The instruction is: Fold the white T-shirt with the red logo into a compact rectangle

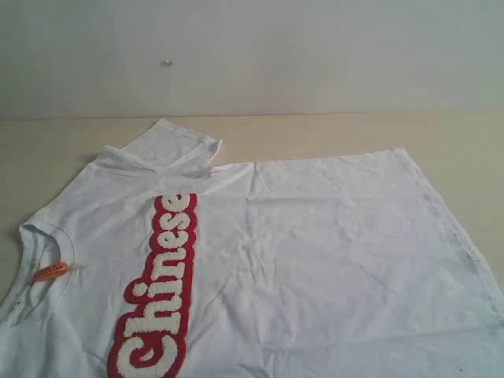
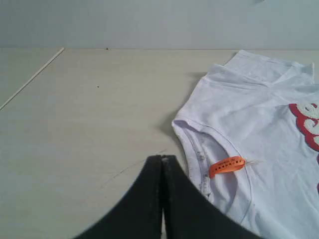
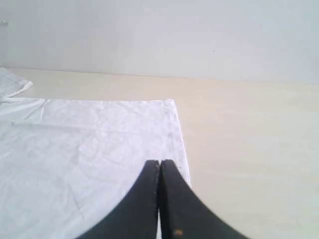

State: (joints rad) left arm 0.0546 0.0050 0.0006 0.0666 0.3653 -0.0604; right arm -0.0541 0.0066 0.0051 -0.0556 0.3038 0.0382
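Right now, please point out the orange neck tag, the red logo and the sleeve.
orange neck tag (image 2: pixel 227 165), left wrist view, its middle.
red logo (image 1: pixel 161 290), exterior view, middle letters.
sleeve (image 1: pixel 175 146), exterior view, middle of its cloth.

Bare lab-like workspace: pale tabletop (image 1: pixel 354 130), blank white wall (image 1: pixel 315 55).

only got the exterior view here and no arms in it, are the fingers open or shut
Observer: Both shut. The left gripper and the right gripper each show fingers pressed together, with nothing between them.
Operator: ok where's the left one sitting
Observer: Its tips are over bare table, just beside the collar of the white T-shirt, close to the orange neck tag.
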